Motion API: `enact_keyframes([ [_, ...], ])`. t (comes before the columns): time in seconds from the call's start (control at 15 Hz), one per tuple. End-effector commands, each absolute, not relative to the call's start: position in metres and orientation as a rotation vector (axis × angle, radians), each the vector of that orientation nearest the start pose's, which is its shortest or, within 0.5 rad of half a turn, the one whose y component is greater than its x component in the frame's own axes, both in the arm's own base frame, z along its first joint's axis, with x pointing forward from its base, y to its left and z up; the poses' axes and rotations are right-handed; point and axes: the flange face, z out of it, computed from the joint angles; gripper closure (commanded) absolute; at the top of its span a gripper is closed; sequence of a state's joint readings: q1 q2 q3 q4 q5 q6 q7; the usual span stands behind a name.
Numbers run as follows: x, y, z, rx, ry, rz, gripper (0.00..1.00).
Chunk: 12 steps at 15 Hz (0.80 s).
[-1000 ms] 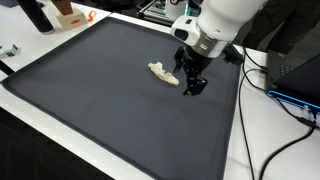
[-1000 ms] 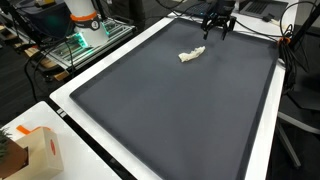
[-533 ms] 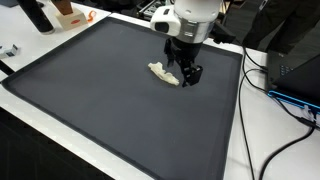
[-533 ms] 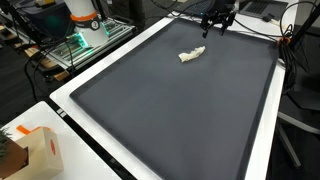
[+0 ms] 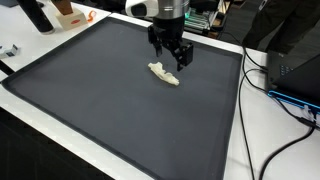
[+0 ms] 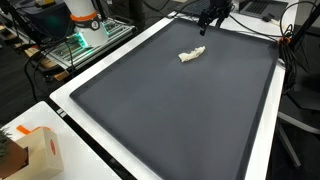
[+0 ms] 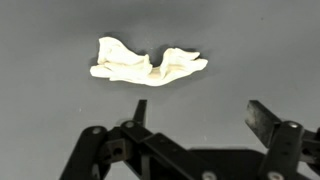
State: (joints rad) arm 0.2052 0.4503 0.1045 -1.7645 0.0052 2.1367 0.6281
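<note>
1. In an exterior view, the claw (image 5: 172, 60) hangs over a dark mat (image 5: 90, 100) spread on the white bench (image 5: 240, 130). Its jaws stand wide apart and hold nothing. A crumpled white cloth (image 5: 164, 74) lies flat on the mat just below the fingertips and slightly to one side, apart from them.

2. In an exterior view from the far end, the claw (image 6: 207, 24) sits near the mat's (image 6: 170, 110) back edge. The cloth (image 6: 191, 55) is close by on the camera side of it, not touching.

3. In the wrist view, the cloth (image 7: 145, 65) lies ahead of the open claw (image 7: 200, 112), off toward one of the two fingers (image 7: 262, 118) rather than centred between them.

4. The cloth looks light, soft and limp, so it would likely fold and sag under a pinch rather than slip or break. The narrow waist between its two bunched lobes seems the best place to take hold, with the fingers set across it and pressed down near the mat.
</note>
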Motion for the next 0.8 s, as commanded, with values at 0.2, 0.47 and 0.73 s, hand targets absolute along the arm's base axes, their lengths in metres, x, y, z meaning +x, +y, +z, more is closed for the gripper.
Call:
enact_keyframes([
  [0.2, 0.591, 0.161, 0.335, -3.102, 0.377, 0.217, 0.0],
  [0.47, 0.583, 0.151, 0.351, -3.095, 0.334, 0.215, 0.0],
  [0.73, 0.577, 0.145, 0.363, -3.094, 0.329, 0.198, 0.0],
])
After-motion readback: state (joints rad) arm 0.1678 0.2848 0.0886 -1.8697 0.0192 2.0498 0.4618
